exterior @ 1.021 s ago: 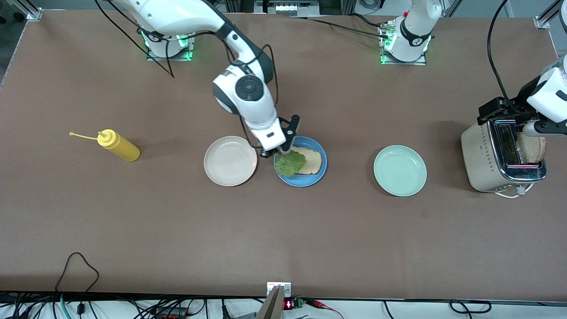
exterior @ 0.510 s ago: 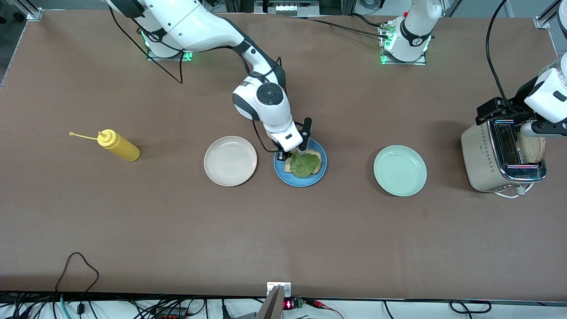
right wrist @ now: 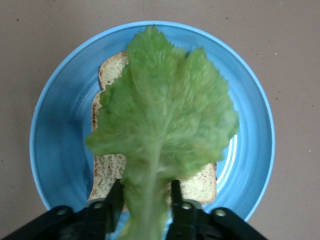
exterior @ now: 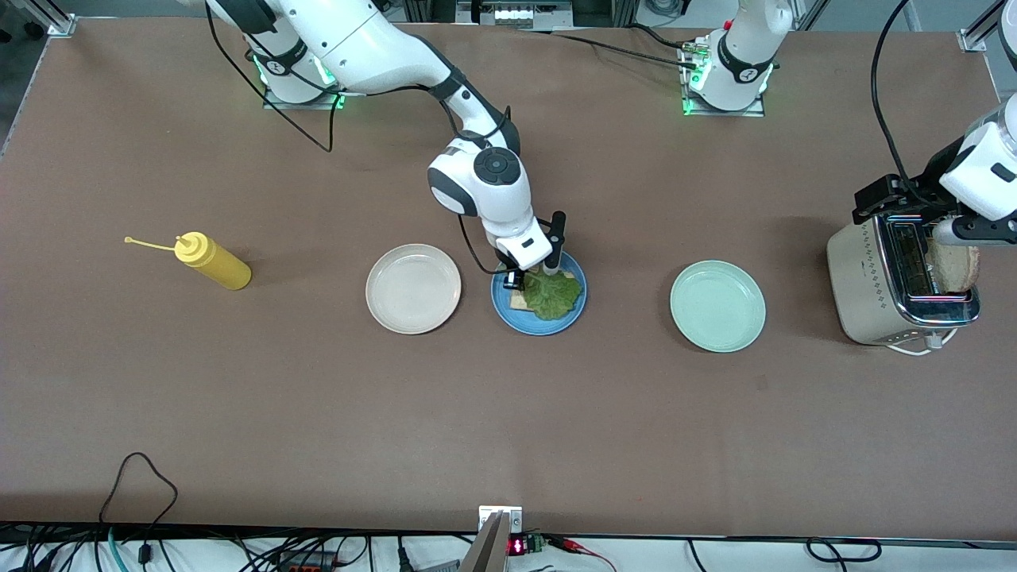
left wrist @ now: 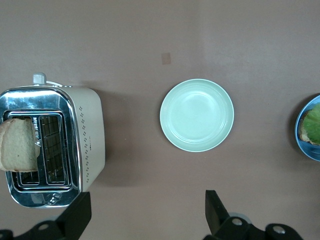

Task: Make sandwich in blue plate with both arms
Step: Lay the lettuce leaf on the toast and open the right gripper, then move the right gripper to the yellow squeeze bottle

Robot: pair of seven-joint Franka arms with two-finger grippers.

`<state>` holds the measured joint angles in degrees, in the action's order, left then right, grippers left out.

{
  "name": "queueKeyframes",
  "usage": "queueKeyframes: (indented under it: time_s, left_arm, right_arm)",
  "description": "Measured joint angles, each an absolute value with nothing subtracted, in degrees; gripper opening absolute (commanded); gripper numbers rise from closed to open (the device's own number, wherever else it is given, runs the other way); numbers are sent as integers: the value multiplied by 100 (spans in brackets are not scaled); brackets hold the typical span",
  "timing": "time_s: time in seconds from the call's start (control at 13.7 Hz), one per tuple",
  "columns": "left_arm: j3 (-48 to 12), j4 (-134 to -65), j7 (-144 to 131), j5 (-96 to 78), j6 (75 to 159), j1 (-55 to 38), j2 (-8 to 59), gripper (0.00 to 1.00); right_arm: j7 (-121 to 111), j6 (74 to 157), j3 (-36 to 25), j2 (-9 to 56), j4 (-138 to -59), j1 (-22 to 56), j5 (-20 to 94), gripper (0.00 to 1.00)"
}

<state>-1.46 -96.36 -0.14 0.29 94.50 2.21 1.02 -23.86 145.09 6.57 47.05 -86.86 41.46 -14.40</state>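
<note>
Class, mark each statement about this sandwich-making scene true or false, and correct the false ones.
1. The lettuce leaf lies over a bread slice on the blue plate. True.
2. The mint-green plate holds bread. False: it holds nothing.
3. A bread slice sticks out of the toaster. True.
4. The yellow bottle stands beside the toaster. False: it lies toward the right arm's end.
5. The right end effector hangs over the cream plate. False: over the blue plate.
</note>
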Motion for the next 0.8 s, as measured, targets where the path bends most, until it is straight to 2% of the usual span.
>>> queueKeyframes:
  time_s: [0.36, 0.58, 0.8]
  left_arm:
    - [-151, -9637, -16, 29, 9450, 220, 102, 100]
    - [-151, -9638, -16, 29, 9446, 219, 102, 100]
    - [-152, -9638, -19, 29, 9432, 218, 102, 100]
  right_arm:
    - [-2154, 14323, 579, 4587, -8509, 4128, -1131, 100]
    - [-2142, 13433, 507, 4067, -8424, 3976, -678, 100]
    - [-2143, 12361, 491, 3384, -8452, 3483, -541, 100]
